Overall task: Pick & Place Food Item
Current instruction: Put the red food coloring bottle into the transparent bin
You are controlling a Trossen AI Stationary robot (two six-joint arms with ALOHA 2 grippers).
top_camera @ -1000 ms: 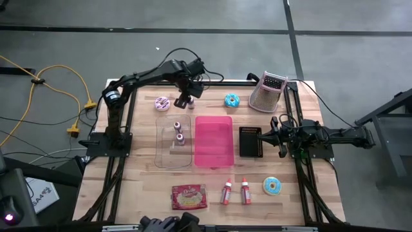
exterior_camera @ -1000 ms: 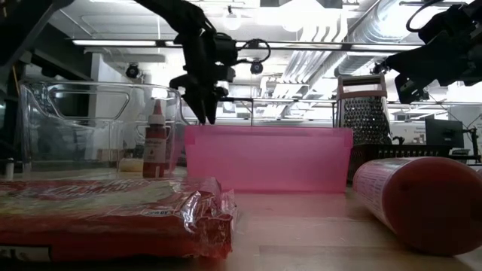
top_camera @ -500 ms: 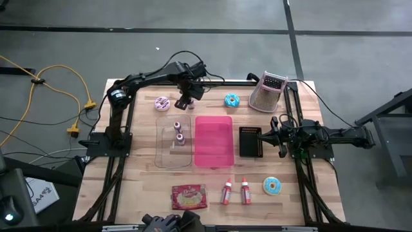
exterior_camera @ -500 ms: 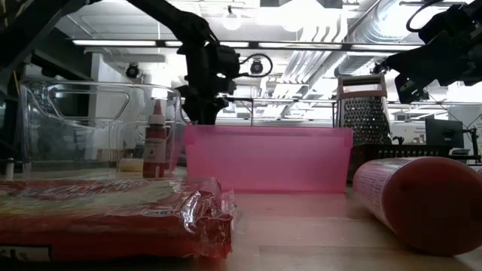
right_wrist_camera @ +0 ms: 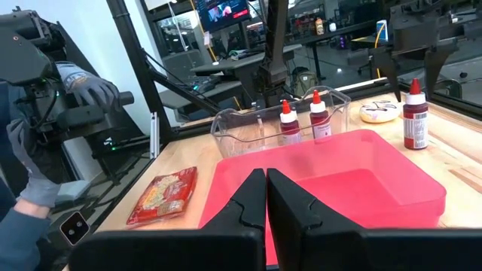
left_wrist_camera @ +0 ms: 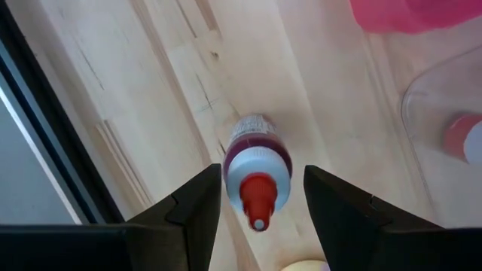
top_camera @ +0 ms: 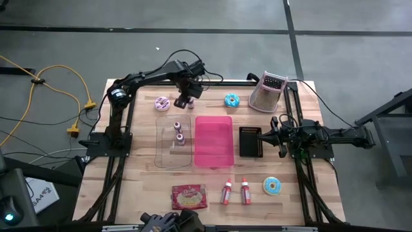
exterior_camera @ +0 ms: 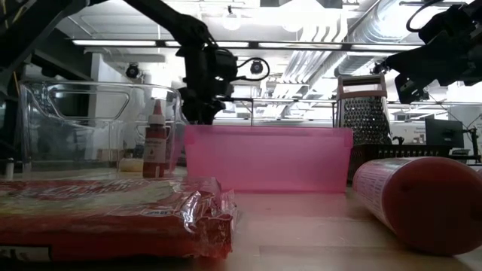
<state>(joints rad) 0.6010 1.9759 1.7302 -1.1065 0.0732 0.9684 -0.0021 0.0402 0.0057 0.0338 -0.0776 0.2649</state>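
Note:
A small dark-red sauce bottle (left_wrist_camera: 254, 147) with a red nozzle cap stands upright on its base on the wood near the table's far edge, between a pink donut (top_camera: 162, 103) and a blue donut (top_camera: 232, 100). My left gripper (left_wrist_camera: 261, 172) hangs over it, pointing down and open, one finger on either side of the cap without touching; the right wrist view shows the same gripper (right_wrist_camera: 410, 71) just above the bottle (right_wrist_camera: 414, 117). My right gripper (right_wrist_camera: 267, 199) waits shut and level at the table's right side (top_camera: 278, 129), holding nothing.
A clear bin (top_camera: 174, 143) holding two bottles and a pink bin (top_camera: 214, 140) sit mid-table, a black basket (top_camera: 251, 142) beside them. A grater (top_camera: 267, 92) stands far right. Near edge: a red packet (top_camera: 188, 196), two bottles (top_camera: 236, 192), a blue donut (top_camera: 272, 186).
My left gripper has sunk a little toward the upright bottle, its fingers staying open; in the low view its fingertips have dropped behind the pink bin's rim. The bottle has kept its place.

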